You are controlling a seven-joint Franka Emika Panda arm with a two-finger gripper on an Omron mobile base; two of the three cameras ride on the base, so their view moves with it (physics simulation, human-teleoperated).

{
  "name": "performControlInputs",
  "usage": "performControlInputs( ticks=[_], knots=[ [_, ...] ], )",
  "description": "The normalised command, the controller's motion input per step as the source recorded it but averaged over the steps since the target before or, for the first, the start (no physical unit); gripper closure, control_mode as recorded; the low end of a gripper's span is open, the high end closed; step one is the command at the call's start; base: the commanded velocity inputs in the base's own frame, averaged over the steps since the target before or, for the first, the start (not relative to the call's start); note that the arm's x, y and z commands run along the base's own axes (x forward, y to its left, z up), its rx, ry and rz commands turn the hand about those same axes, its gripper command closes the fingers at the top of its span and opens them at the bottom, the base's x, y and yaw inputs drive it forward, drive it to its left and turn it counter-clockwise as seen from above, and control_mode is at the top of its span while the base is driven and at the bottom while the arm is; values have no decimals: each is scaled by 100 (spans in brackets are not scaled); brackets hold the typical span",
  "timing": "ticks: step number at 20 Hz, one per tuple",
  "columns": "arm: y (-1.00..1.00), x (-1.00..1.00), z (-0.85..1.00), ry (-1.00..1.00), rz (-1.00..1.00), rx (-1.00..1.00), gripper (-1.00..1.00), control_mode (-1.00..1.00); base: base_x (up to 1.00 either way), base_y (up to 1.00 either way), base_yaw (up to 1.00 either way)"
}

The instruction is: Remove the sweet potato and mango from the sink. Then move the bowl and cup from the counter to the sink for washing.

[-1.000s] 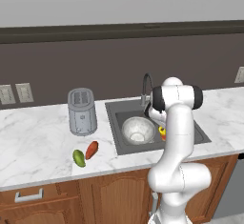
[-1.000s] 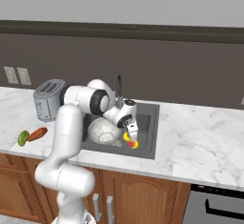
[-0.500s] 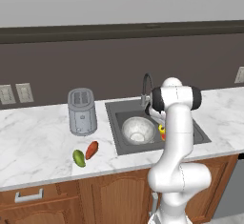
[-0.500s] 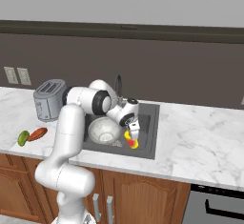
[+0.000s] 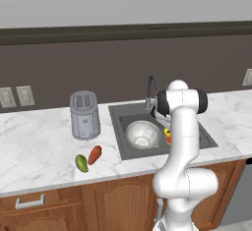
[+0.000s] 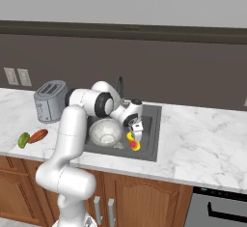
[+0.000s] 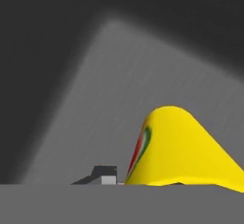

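Found the sink (image 5: 206, 135) at the centre of the left base picture, a dark grey basin set in the white marble counter (image 5: 34, 146), with a thin curved faucet (image 5: 150, 88) behind it. Saw the bowl (image 5: 142, 133) inside the basin, in its left half, upright and open to the top. Saw the same bowl (image 6: 105, 132) left of centre in the right base picture.

Noticed the cup (image 6: 133, 142) in the sink too, yellow with a red mark, just right of the bowl in the right base picture. Seen also as a small yellow patch (image 5: 168, 136) beside the arm, right of centre in the left base picture. Filled the lower right of the hand picture, the cup (image 7: 183, 149), with the grey sink floor behind it.

Found the gripper (image 6: 136, 133) low in the basin, directly above the cup and touching it or very near. Could not tell whether the fingers were apart or clamped on the cup.

Spotted the sweet potato (image 5: 94, 154) and the mango (image 5: 81, 163) on the counter at the lower left of the left base picture, just beside each other, in front of the grey toaster (image 5: 84, 114). Seen also at the left edge of the right base picture.
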Motion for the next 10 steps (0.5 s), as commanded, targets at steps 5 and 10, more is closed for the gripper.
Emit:
performControlInputs(
  ticks=[5,10],
  knots=[
    [-16,0,-25,0,0,0,-100,-100,0,0,0],
    [-22,0,-18,-1,0,-1,-100,-100,0,0,0]
  ],
)
